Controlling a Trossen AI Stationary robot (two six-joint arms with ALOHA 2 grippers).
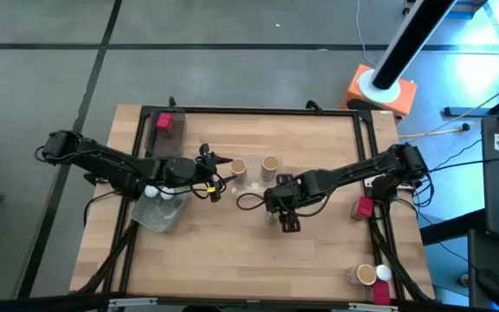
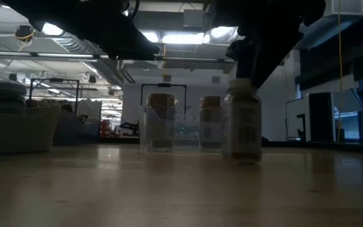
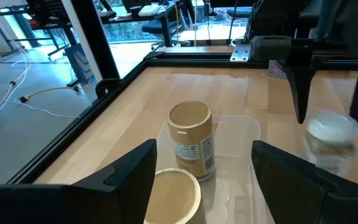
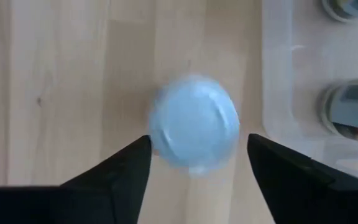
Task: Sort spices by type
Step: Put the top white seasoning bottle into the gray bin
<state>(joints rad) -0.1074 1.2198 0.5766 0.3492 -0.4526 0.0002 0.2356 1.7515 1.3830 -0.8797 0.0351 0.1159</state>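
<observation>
Though blurred, white-capped jar between pincer fingers.

Two matte black jointed arms, left arm with yellow wire ties near its wrist, right arm trailing a looped black cable, flat, tapering dark fingers on each gripper.
</observation>
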